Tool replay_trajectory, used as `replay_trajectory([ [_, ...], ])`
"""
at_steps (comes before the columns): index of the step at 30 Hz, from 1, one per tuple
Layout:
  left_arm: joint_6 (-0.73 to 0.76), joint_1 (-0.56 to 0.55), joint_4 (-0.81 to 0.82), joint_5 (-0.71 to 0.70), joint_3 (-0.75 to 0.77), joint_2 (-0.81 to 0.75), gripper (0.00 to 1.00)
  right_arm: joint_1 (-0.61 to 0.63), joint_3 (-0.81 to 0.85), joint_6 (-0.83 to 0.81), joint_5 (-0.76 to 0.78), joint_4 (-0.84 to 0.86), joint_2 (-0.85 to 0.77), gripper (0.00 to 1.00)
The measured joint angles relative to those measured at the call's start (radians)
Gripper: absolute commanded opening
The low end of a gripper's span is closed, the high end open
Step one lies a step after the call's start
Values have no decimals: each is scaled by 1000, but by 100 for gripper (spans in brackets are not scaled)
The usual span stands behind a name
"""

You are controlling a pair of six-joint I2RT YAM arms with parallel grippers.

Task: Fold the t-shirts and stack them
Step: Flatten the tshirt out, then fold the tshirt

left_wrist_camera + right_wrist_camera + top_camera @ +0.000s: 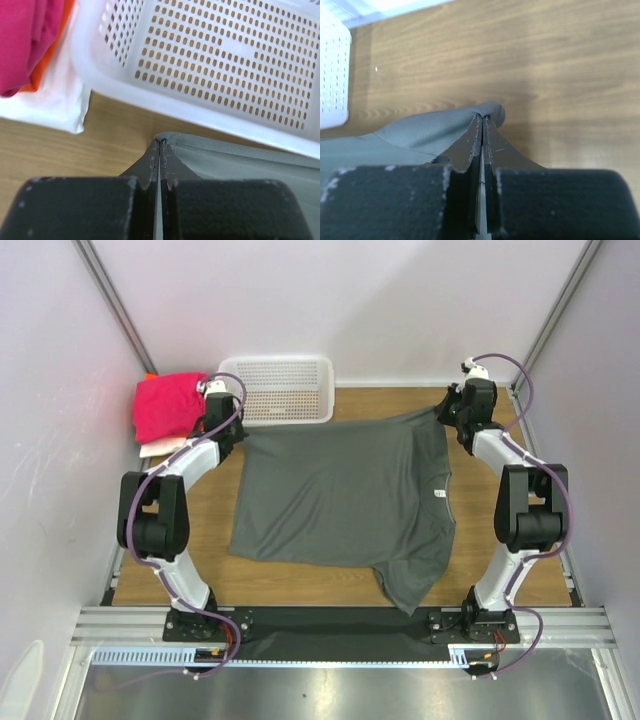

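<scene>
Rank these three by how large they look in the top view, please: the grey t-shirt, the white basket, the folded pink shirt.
1. grey t-shirt, spread flat, by far the largest.
2. white basket.
3. pink shirt, folded, clearly smaller than the basket.

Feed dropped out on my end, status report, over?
Left gripper, right gripper: jaws shut on grey t-shirt, far edge. Shirt spread out, not yet folded. Close beyond left grip: white basket.
</scene>
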Motion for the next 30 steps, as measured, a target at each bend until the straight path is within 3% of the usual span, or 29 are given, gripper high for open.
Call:
replay_trajectory([
  [13,39,0,122,82,-5,32,0,-5,34,-3,-23,13,46,0],
  [23,53,20,141,110,-164,-25,0,-41,-109,-3,-29,11,-56,0],
  [30,53,29,148,124,-182,-34,0,-47,-209,-2,-41,12,-158,0],
])
